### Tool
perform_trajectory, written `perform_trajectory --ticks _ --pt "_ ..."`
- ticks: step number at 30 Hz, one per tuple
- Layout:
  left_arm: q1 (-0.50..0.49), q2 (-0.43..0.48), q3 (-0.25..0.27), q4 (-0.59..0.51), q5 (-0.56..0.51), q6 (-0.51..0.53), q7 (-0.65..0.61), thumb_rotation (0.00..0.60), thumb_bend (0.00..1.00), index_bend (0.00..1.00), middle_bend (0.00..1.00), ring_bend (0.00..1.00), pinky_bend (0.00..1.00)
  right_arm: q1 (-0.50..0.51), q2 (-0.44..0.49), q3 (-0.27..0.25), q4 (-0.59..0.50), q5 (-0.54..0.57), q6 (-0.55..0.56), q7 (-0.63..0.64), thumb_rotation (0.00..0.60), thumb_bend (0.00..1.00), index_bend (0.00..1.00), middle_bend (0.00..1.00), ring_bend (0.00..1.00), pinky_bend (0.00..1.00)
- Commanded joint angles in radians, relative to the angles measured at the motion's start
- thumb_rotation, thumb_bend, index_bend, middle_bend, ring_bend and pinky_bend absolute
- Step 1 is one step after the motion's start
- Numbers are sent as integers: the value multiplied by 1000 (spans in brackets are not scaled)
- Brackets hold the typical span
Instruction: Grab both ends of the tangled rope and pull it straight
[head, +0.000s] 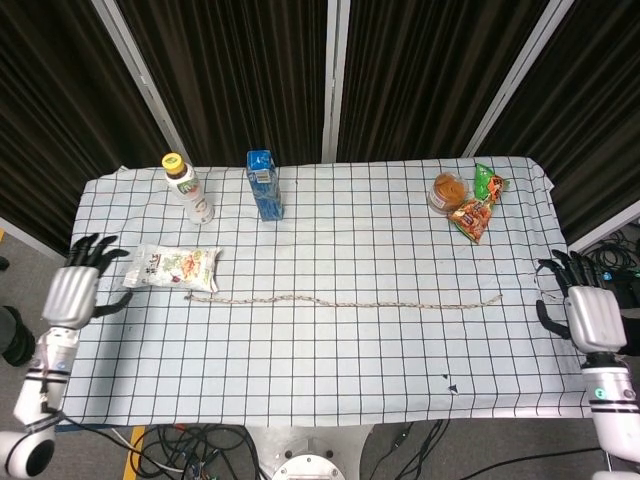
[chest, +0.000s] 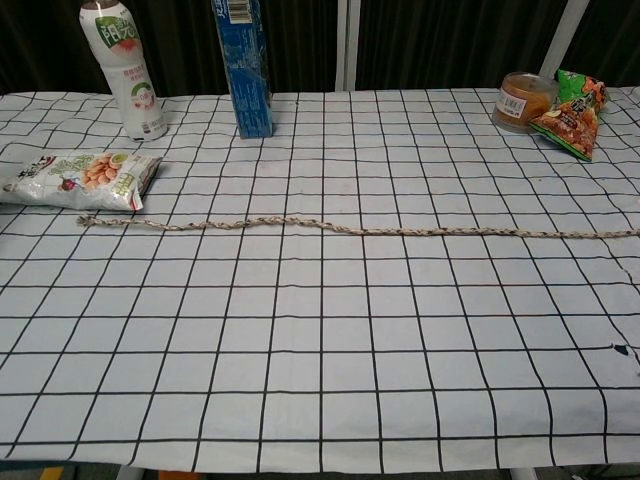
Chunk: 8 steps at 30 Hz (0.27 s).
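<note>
Head view: rope (head: 340, 300) lies near-straight w/ slight waves across the worktop (head: 330, 370), long axis running left–right, from just below the snack packet (head: 172, 268) over to the right side. Neither end is held. Left hand (head: 75, 290) is off the left worktop edge, fingers (head: 92, 247) spread, holding nothing; rope's left end lies to its right, well apart, w/ the packet between-ish and a bit above that line. Right hand (head: 590, 310) is off the right edge, fingers apart, also empty; rope's right end sits to its left, near but not touching. So right hand is nearer its end than left is to its own.

Chest view shows no hands, only the rope (chest: 350, 229) flat on the cloth, left end just beside the packet (chest: 85, 178) corner.

Judgement: rope looks pulled out already, task about done. If re-gripped, each hand would come inward along the rope's axis.
</note>
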Motion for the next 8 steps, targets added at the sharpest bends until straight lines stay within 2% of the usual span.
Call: perform_trajectory --ticks 1,8 --pt "92 66 14 -55 -14 89 -2 600 176 255 108 0 0 -71 57 -28 -66 -59 93 31 600 380 184 100 0 0" --pt "217 109 66 -131 16 209 17 600 175 255 109 0 0 -142 84 -63 -110 -95 168 39 600 380 184 104 0 0"
